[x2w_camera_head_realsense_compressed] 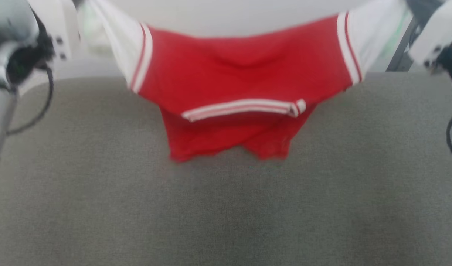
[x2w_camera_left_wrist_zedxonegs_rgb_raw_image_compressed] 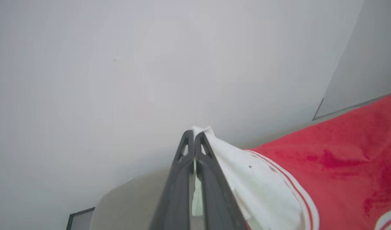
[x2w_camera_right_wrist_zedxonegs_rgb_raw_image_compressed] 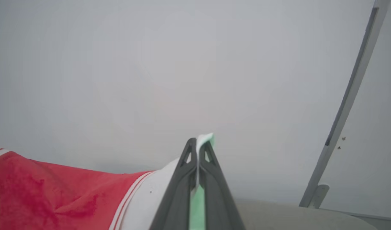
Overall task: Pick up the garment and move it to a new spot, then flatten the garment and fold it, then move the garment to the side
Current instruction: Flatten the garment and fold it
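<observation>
Above grey surface (x2w_camera_head_realsense_compressed: 226,214): 1 garment (x2w_camera_head_realsense_compressed: 244,74), red body stretched wide between 2 pincers. Its lower edge hangs down to the surface. Whether it touches there is unreadable, since the frame is blurred.
Sleeves: 2, white; left sleeve (x2w_camera_head_realsense_compressed: 116,44) and right sleeve (x2w_camera_head_realsense_compressed: 375,33) both run up and outward.
Stripe bands: 3 counted in head view, 1 at each sleeve seam and 1 mid band (x2w_camera_head_realsense_compressed: 244,108) across the red body.
Left pincer (x2w_camera_left_wrist_zedxonegs_rgb_raw_image_compressed: 194,134): fingers pressed together on white sleeve cloth, which pokes out past the tips.
Right pincer (x2w_camera_right_wrist_zedxonegs_rgb_raw_image_compressed: 198,142): fingers pressed together on white sleeve cloth. A mint-green strip (x2w_camera_right_wrist_zedxonegs_rgb_raw_image_compressed: 198,204) shows between the fingers.
Arms: 2, pale, at the head view's upper corners; left arm (x2w_camera_head_realsense_compressed: 11,48), right arm (x2w_camera_head_realsense_compressed: 440,40).
Backdrop: pale wall (x2w_camera_left_wrist_zedxonegs_rgb_raw_image_compressed: 118,64).
</observation>
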Motion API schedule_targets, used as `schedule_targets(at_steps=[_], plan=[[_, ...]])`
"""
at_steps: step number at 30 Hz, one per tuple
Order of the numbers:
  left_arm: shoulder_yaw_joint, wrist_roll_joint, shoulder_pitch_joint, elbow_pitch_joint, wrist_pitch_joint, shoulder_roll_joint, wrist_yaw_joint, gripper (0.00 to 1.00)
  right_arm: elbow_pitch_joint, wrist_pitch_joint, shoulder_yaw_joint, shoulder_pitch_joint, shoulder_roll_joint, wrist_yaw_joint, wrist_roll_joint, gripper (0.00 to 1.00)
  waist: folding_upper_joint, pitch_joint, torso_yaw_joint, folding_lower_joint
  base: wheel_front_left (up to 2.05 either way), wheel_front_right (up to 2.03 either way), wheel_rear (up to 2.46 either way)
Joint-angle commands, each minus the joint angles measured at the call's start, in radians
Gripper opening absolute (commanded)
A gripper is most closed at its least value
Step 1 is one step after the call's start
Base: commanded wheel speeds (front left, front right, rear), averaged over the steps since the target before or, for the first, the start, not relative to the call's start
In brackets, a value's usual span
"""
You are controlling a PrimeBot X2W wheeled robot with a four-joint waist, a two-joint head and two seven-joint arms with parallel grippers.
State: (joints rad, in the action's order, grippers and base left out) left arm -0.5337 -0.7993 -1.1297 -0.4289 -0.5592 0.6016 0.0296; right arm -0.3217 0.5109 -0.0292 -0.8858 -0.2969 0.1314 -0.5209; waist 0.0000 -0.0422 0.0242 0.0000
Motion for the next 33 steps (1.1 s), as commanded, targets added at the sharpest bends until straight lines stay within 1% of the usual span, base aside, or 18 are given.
schedule_targets(at_steps=[1, 5, 9, 13, 14, 17, 21, 26, 28, 31, 33], plan=[[0.007, 0.017, -0.043, -0.012, 0.019, -0.003, -0.002, 0.0, -0.01, -0.029, 0.012, -0.041, 0.018, -0.001, 0.006, 0.0, 0.0, 0.009, 0.0, 0.0, 0.0, 0.0, 0.0], [0.004, 0.044, -0.114, -0.04, 0.052, -0.021, 0.007, 0.0, -0.056, -0.078, 0.004, -0.109, 0.03, -0.001, 0.045, 0.0, 0.0, 0.003, 0.0, 0.0, 0.0, 0.0, 0.0], [-0.006, 0.069, -0.173, -0.073, 0.081, -0.038, 0.013, 0.0, -0.112, -0.13, -0.017, -0.174, 0.034, -0.001, 0.063, 0.0, 0.0, -0.031, 0.0, 0.0, 0.0, 0.0, 0.0], [-0.016, 0.108, -0.23, -0.107, 0.14, -0.063, 0.013, 0.0, -0.167, -0.219, -0.058, -0.249, 0.017, -0.001, 0.09, 0.0, 0.0, -0.099, -0.002, 0.0, 0.0, 0.0, 0.0], [-0.016, 0.108, -0.23, -0.107, 0.14, -0.063, 0.013, 0.0, -0.167, -0.219, -0.058, -0.249, 0.017, -0.001, 0.09, 0.0, 0.0, -0.099, -0.002, 0.0, 0.0, 0.0, 0.0], [-0.02, 0.139, -0.29, -0.137, 0.199, -0.083, 0.007, 0.0, -0.225, -0.312, -0.088, -0.317, -0.006, -0.001, 0.121, 0.0, 0.0, -0.17, -0.002, 0.0, 0.0, 0.0, 0.0], [-0.026, 0.192, -0.381, -0.185, 0.297, -0.116, -0.009, 0.0, -0.305, -0.466, -0.117, -0.411, -0.014, -0.001, 0.173, 0.0, 0.0, -0.27, -0.002, 0.0, 0.0, 0.0, 0.0], [-0.022, 0.253, -0.502, -0.251, 0.44, -0.154, -0.04, 0.0, -0.395, -0.71, -0.124, -0.519, -0.024, -0.001, 0.275, 0.0, 0.0, -0.365, 0.005, 0.0, 0.0, 0.0, 0.0], [-0.018, 0.282, -0.54, -0.269, 0.523, -0.163, -0.059, 0.0, -0.426, -0.757, -0.108, -0.562, -0.031, -0.001, 0.324, 0.0, 0.0, -0.391, 0.01, 0.0, 0.0, 0.0, 0.0], [-0.016, 0.306, -0.57, -0.303, 0.628, -0.177, -0.077, 0.0, -0.428, -0.776, -0.081, -0.589, -0.032, -0.001, 0.396, 0.0, 0.0, -0.415, 0.023, 0.0, 0.0, 0.0, 0.0], [-0.023, 0.311, -0.562, -0.335, 0.666, -0.187, -0.067, 0.0, -0.392, -0.776, -0.078, -0.57, -0.033, -0.001, 0.439, 0.0, 0.0, -0.423, 0.032, 0.0, 0.0, 0.0, 0.0]])
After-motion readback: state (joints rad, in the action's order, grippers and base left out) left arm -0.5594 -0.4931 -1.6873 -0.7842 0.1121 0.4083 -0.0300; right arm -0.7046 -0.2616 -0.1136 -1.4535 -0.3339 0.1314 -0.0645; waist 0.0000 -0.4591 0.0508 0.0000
